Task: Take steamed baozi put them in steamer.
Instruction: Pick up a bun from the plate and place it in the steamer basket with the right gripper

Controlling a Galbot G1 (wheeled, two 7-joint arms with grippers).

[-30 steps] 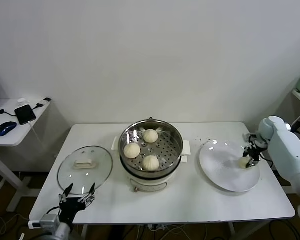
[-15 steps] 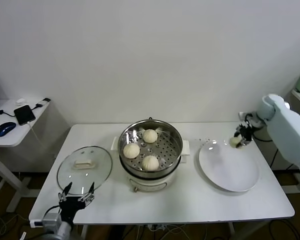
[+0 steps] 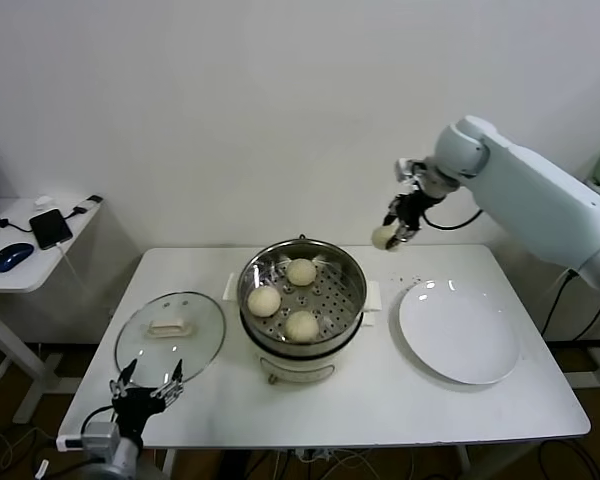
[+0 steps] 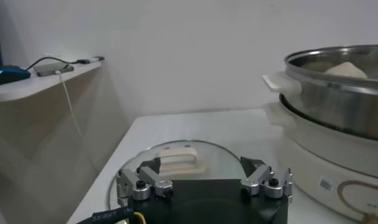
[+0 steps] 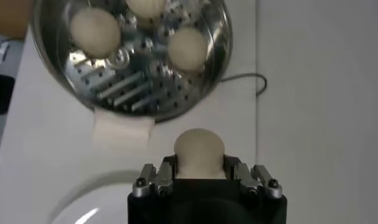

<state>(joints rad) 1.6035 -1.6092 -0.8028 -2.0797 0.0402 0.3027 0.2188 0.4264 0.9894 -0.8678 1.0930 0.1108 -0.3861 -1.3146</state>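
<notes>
The steamer (image 3: 302, 300) stands mid-table, a steel pot on a cream base. Three baozi lie on its perforated tray: one at the back (image 3: 301, 271), one on the left (image 3: 264, 301), one at the front (image 3: 301, 326). My right gripper (image 3: 390, 233) is shut on the fourth baozi (image 3: 384, 237) and holds it in the air, to the right of and above the steamer's back rim. The right wrist view shows that baozi (image 5: 199, 150) between the fingers, with the steamer (image 5: 131, 55) farther off. My left gripper (image 3: 145, 388) is open and empty at the table's front left edge.
A round glass lid (image 3: 170, 338) lies left of the steamer, just beyond my left gripper. A flat white plate (image 3: 458, 331) lies bare to the steamer's right. A side table with a phone (image 3: 50, 228) and a mouse (image 3: 12, 256) stands far left.
My right gripper lifted the baozi off the white plate and carried it up and left towards the steamer. The left arm has barely moved.
</notes>
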